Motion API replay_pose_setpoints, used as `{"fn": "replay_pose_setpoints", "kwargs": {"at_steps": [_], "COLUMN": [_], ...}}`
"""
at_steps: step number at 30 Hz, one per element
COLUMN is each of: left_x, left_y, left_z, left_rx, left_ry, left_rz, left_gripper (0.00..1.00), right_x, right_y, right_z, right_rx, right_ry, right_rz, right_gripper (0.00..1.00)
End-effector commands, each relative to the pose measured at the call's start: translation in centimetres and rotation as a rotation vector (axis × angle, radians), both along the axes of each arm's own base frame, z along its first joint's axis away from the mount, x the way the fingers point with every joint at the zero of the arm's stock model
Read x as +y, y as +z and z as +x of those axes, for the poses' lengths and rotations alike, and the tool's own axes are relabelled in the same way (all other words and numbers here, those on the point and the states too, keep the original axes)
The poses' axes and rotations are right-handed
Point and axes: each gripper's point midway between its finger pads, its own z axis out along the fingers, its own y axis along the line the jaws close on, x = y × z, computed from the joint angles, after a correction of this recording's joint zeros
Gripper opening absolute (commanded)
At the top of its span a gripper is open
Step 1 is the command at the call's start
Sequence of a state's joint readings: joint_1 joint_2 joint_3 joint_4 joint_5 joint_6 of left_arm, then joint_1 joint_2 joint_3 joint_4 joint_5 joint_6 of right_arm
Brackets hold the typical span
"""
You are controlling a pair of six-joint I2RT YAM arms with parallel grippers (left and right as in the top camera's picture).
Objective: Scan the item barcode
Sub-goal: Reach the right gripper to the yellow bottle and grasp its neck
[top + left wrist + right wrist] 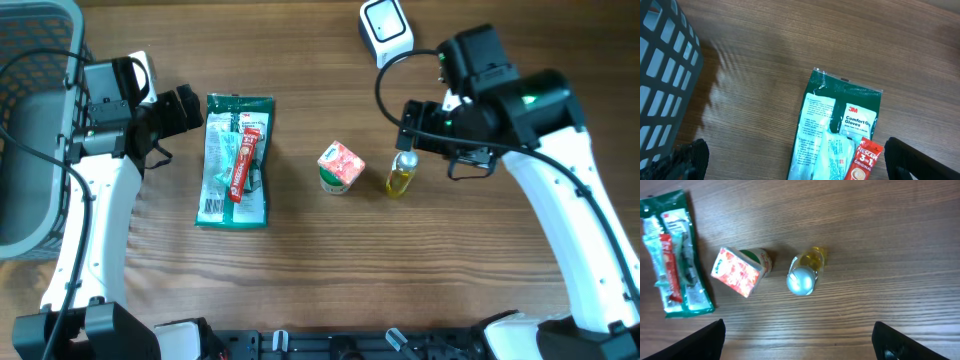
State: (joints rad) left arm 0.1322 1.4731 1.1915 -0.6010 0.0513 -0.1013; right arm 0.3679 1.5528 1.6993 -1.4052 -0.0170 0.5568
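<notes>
Wooden table (pixel 330 270) takes up most of the overhead shot. The grey basket (pixel 18 200) on the left is cut off by the frame edge, and the left arm covers part of it.

The green gloves pack (pixel 222 170) lies flat just beside the left gripper (pixel 795 162). That gripper's jaws are spread wide with nothing in them, and only the two tips poke into the bottom corners of its wrist view. There's a pale patch at the pack's lower corner, but it's too small to tell whether it's a barcode.

The white scanner (pixel 386 28) sits at the top edge, well apart from everything else.

The small red-patterned carton (pixel 340 165) and the yellow bottle (pixel 401 177) stand close together mid-table. The carton's print is unreadable. The right gripper (pixel 800 342) hangs over the bottle, also wide open and empty. From its wrist camera the silver cap hides most of the bottle.

A red Nescafe sachet (pixel 245 160) rests on top of the gloves pack.
</notes>
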Motion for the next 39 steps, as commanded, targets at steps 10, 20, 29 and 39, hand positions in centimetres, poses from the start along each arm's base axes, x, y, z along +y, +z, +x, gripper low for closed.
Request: {"fn": "replay_pose_setpoints", "kwargs": {"at_steps": [10, 20, 29, 39], "left_x": [0.0, 0.0, 0.0, 0.0], "left_y": [1.2, 1.2, 1.2, 1.2], "left_z": [0.2, 0.2, 0.2, 0.2], "left_rx": [-0.032, -0.032, -0.032, -0.032], "left_ry": [-0.016, -0.016, -0.016, -0.016], "left_rz": [0.011, 0.01, 0.011, 0.011], "left_gripper": [1.0, 1.0, 1.0, 1.0], "right_x": [0.9, 1.2, 1.3, 1.2], "right_y": [-7.5, -10.6, -13.0, -14.2], "right_z": [1.7, 1.5, 1.5, 1.2], "right_rx": [0.205, 0.305, 0.306, 0.317], "right_ry": [-0.027, -0.021, -0.02, -0.02], "right_rz": [-0.113, -0.136, -0.132, -0.136], "right_gripper": [1.0, 0.97, 0.95, 0.81]}}
